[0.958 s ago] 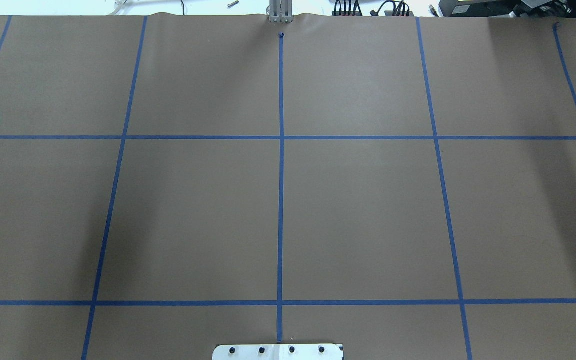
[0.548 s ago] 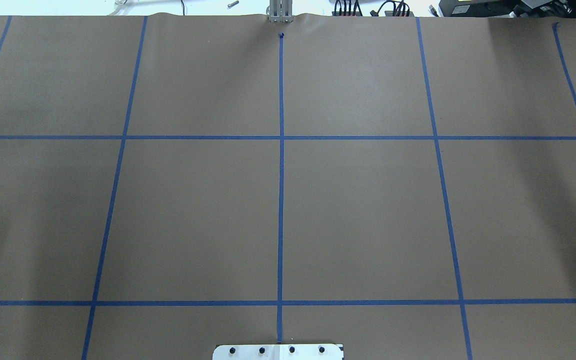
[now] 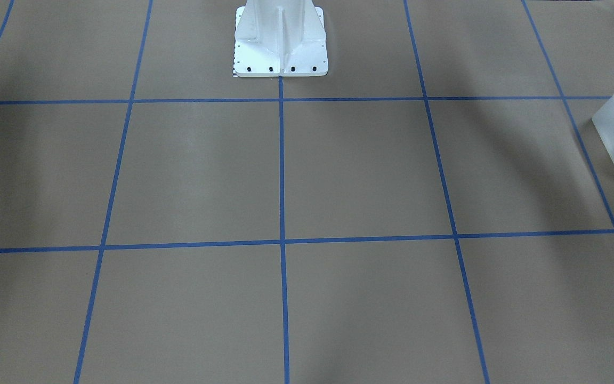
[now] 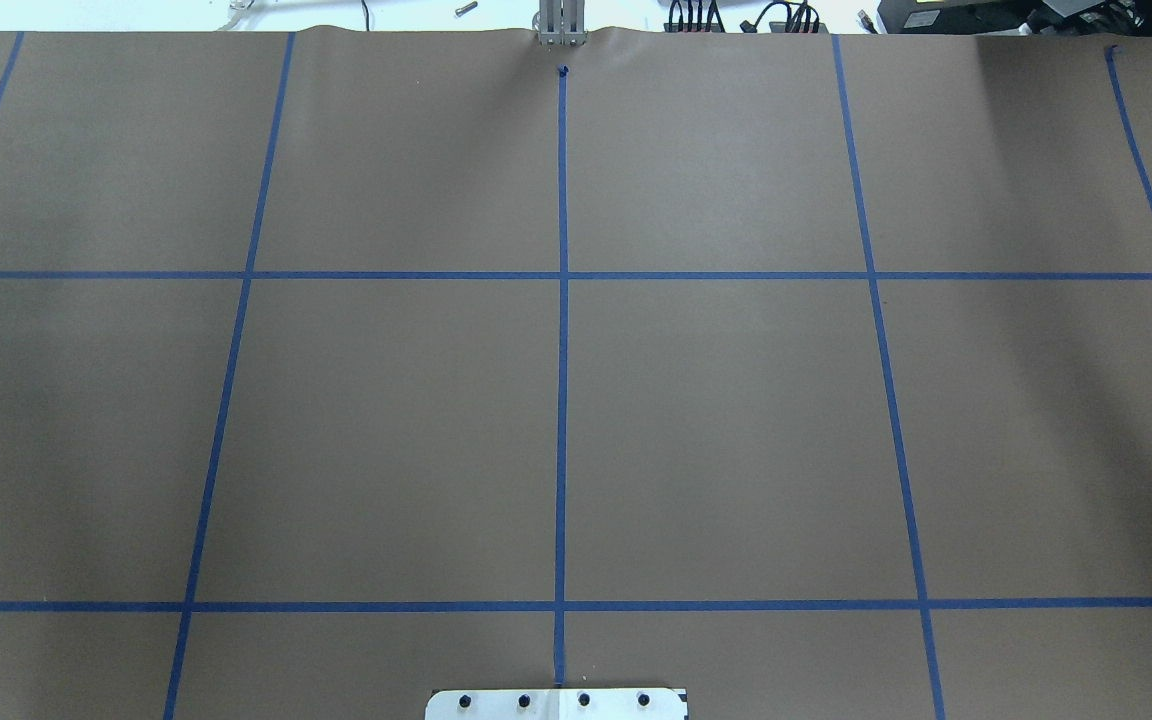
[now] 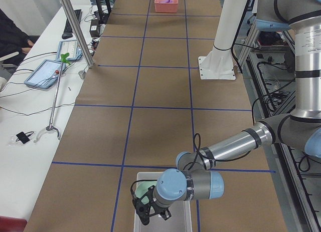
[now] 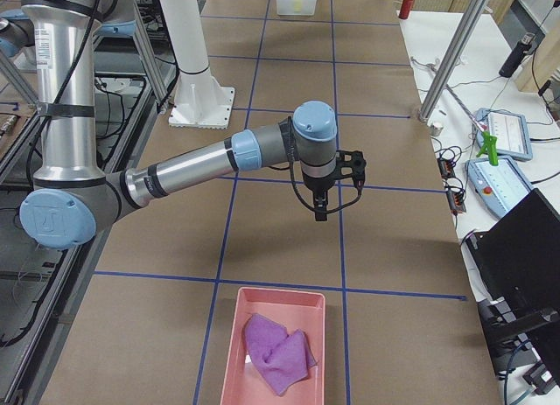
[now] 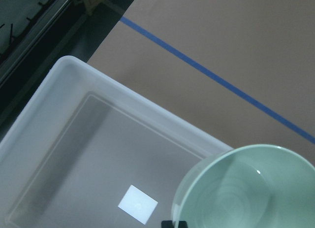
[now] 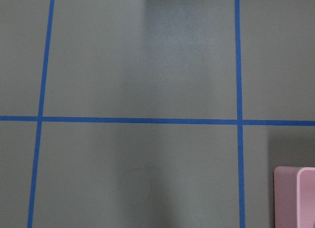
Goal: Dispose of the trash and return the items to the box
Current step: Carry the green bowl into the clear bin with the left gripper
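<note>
The left gripper is pinching the green bowl over the box's edge. If dropped here, it might be tipping out.

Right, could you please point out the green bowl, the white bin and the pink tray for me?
green bowl (image 7: 246, 188), left wrist view, on its inside surface.
white bin (image 7: 142, 106), left wrist view, on its long rim.
pink tray (image 6: 280, 305), exterior right view, on its bare floor.
</note>
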{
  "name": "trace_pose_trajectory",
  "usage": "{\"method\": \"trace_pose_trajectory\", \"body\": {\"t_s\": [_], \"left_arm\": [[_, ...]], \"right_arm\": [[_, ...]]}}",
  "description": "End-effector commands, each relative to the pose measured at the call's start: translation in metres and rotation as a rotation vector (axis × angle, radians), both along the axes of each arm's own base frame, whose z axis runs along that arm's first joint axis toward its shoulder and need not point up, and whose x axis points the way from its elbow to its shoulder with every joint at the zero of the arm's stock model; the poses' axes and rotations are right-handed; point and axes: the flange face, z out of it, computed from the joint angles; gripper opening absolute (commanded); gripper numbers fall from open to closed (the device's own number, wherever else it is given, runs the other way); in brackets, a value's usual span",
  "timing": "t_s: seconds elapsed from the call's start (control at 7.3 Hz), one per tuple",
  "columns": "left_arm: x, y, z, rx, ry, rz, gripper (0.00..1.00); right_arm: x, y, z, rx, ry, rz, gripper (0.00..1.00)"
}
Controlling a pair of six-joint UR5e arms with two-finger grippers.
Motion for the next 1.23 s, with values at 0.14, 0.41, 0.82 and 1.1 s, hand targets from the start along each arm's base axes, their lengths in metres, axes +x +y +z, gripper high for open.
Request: {"method": "trace_pose_trajectory", "body": {"t_s": [0.14,0.41,0.82,1.1], "left_arm": [[-0.013,-0.008,0.038,-0.050,-0.048,0.021,0.00],[-0.012,0.009,0.051,-0.060,-0.047,0.035,0.00],[0.002,0.060,0.075,-0.050,-0.048,0.053,0.00],[0.006,0.073,0.080,-0.044,-0.049,0.054,0.73]], "right_arm": [[-0.015,0.000,-0.009,-0.017,-0.007,0.001,1.00],[-0.017,-0.001,-0.011,-0.013,-0.008,-0.003,1.00],[-0.017,-0.001,-0.011,-0.012,-0.003,-0.003,1.00],[-0.017,-0.001,-0.010,-0.013,-0.002,-0.004,1.00]]}}
